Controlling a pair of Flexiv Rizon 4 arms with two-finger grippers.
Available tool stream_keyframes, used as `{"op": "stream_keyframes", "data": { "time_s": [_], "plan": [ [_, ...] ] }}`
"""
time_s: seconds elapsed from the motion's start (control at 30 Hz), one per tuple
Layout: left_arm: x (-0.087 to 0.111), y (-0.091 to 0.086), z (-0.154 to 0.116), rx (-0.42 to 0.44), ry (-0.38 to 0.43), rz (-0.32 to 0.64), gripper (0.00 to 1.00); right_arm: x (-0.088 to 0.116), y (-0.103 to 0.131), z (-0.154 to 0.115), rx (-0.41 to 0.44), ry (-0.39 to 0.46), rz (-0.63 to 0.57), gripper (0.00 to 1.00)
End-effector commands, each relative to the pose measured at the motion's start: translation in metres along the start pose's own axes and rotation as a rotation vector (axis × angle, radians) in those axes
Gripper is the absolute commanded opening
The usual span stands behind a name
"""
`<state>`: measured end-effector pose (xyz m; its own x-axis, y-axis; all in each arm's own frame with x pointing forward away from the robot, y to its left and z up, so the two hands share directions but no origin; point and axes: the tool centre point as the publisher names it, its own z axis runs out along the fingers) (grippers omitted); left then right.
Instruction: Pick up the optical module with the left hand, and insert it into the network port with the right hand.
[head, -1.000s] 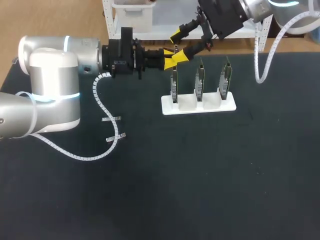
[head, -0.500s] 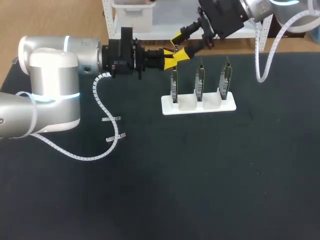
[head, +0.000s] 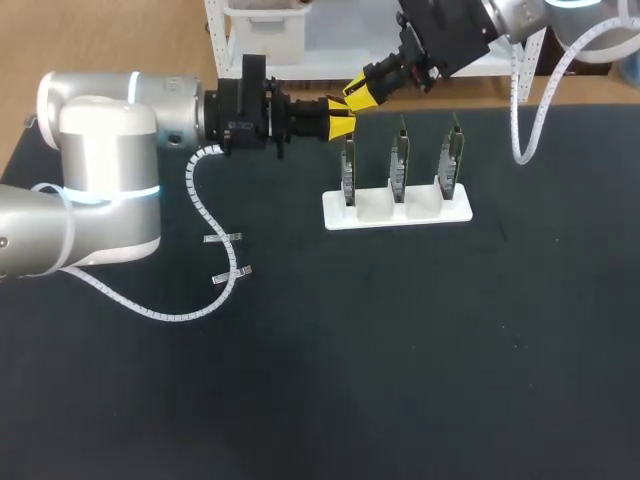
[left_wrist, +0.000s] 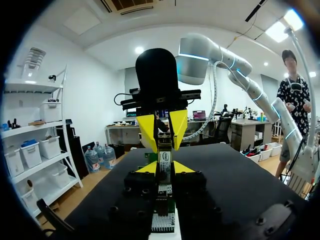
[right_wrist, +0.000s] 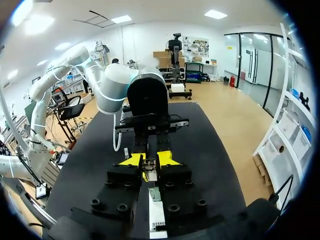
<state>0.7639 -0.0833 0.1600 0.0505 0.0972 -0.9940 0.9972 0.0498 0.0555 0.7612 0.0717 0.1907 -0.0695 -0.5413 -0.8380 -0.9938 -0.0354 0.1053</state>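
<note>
Over the table (head: 300, 350) by the white rack (head: 400, 212), left fingers (head: 338, 128) and right fingers (head: 358, 95) both pinch the stiff, probably fragile optical module (left_wrist: 163, 161) by its sides.

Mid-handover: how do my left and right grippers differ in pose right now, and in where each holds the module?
The left gripper reaches in straight from the left; the right gripper angles in from the far right corner. The left gripper holds the module by one end, the right gripper by the opposite end. Shared: both are shut on the module, with their yellow tips close together.
</note>
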Motion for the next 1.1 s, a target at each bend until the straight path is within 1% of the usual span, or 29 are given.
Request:
{"op": "stream_keyframes", "data": {
  "time_s": [0.03,0.17,0.2,0.23,0.93,1.1],
  "plan": [
    [0.0,0.004,0.0,0.004,0.003,-0.002,0.0,0.003,0.003,-0.003,0.001,-0.004,0.004,0.0],
    [0.0,0.004,0.0,0.004,0.003,-0.002,0.0,0.005,0.002,-0.005,0.01,-0.004,0.008,0.0],
    [0.0,0.004,0.0,0.004,0.003,-0.002,0.19,0.005,0.002,-0.006,0.012,-0.005,0.008,0.0],
    [0.0,0.004,0.0,0.004,0.003,-0.002,1.0,0.005,0.002,-0.007,0.013,-0.006,0.009,0.0],
    [0.0,0.004,0.0,0.004,0.003,-0.002,1.0,0.005,0.009,-0.022,0.028,-0.029,0.004,0.0],
    [-0.001,0.003,0.001,0.01,0.025,-0.002,1.0,0.006,0.011,-0.026,0.03,-0.034,0.002,0.0]
  ]
}}
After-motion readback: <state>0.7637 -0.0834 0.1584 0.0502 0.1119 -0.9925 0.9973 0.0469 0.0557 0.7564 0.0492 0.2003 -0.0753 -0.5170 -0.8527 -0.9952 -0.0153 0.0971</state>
